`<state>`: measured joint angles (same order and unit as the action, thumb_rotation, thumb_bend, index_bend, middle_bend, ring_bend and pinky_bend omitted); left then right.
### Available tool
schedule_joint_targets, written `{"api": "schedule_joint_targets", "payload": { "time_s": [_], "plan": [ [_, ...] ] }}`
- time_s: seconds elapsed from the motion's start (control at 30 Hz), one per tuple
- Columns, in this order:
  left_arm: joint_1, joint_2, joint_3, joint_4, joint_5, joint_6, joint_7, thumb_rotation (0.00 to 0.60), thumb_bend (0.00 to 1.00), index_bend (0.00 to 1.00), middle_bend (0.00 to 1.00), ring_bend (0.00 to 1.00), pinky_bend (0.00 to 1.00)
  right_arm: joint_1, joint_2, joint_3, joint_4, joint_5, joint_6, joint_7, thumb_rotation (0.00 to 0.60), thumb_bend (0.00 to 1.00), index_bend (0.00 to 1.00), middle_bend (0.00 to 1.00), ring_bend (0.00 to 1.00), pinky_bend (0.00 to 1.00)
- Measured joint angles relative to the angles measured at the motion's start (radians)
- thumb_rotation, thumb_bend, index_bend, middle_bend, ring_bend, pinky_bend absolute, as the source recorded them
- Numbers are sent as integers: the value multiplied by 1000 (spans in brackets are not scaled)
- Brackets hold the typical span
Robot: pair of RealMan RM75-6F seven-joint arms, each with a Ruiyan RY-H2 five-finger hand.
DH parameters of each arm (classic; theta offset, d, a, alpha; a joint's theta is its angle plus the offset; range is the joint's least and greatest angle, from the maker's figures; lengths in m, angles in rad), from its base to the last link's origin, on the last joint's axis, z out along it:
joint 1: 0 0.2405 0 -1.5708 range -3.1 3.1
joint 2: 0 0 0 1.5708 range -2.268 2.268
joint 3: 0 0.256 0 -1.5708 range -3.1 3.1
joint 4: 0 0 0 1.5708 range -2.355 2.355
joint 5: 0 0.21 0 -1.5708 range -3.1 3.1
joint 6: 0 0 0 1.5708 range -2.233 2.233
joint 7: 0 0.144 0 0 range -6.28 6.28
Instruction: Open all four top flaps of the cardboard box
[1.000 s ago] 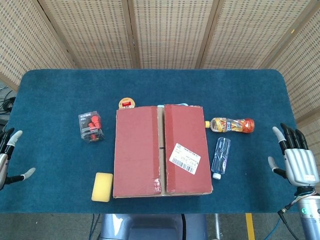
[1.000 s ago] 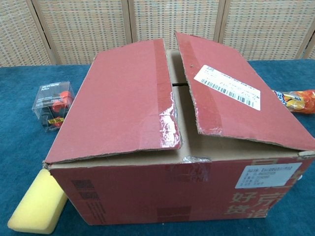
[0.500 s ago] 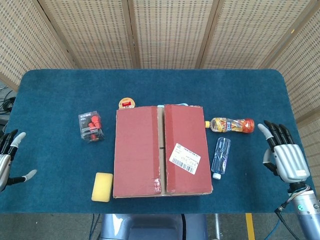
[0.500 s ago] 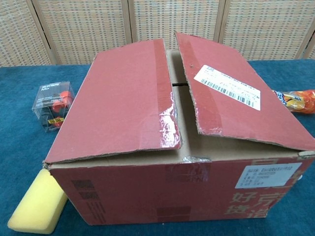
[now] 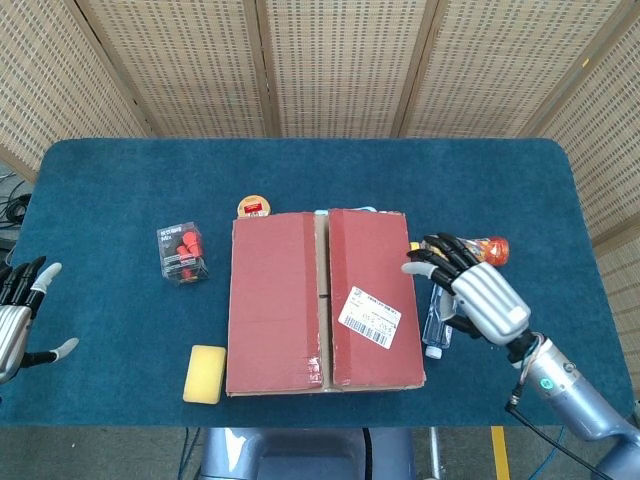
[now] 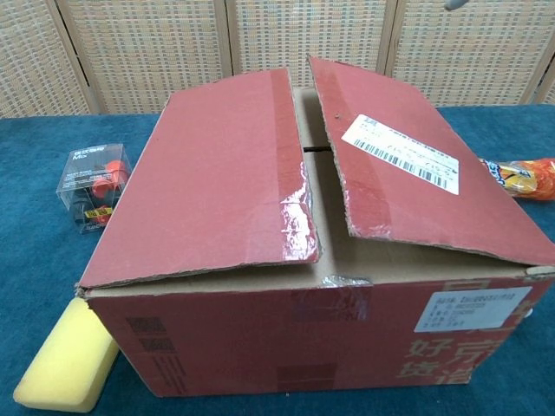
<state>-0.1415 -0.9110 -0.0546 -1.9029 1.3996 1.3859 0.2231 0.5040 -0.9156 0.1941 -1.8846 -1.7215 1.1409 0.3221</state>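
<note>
A blue table (image 5: 120,180) fills the middle of the head view. On it, just below centre, sits the cardboard box (image 5: 322,300), red-brown, its two long top flaps lying nearly flat and meeting along a centre seam; in the chest view they tilt up slightly, with a gap between them. The right flap (image 5: 372,295) carries a white shipping label (image 5: 369,317).

At the right of centre, the right hand (image 5: 470,292) hovers beside the box's right edge, fingers spread and holding nothing, fingertips (image 5: 413,266) near the flap's edge; whether they touch it I cannot tell. At the lower left edge, the left hand (image 5: 18,320) is partly out of frame, fingers apart and empty.

A clear water bottle (image 5: 437,310) lies under the right hand, an orange drink bottle (image 5: 488,248) just above it. A yellow sponge (image 5: 204,374) lies at the box's lower left corner, a clear case of red pieces (image 5: 181,253) to the left, and a small round tin (image 5: 254,207) at the box's upper edge.
</note>
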Motion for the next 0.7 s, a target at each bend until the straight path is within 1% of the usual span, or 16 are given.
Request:
{"api": "schedule_joint_targets", "payload": {
  "time_s": [0.13, 0.3, 0.53, 0.7],
  "plan": [
    [-9, 3, -3, -2, 2, -7, 11, 509, 133, 0, 0, 0, 0, 79, -8, 9, -11, -37, -64, 64, 600, 1000, 259, 224, 0, 0],
    [-20, 5, -5, -4, -4, -23, 25, 507, 133, 0, 0, 0, 0, 170, -31, 18, -19, -63, -141, 97, 600, 1000, 269, 229, 0, 0],
    [-42, 6, -7, -6, -13, -52, 48, 510, 134, 0, 0, 0, 0, 265, -74, 30, -19, -59, -222, 101, 600, 1000, 282, 238, 0, 0],
    [-50, -5, -5, -6, -19, -65, 55, 508, 134, 0, 0, 0, 0, 311, -111, 33, -4, -46, -259, 59, 600, 1000, 289, 243, 0, 0]
  ]
}}
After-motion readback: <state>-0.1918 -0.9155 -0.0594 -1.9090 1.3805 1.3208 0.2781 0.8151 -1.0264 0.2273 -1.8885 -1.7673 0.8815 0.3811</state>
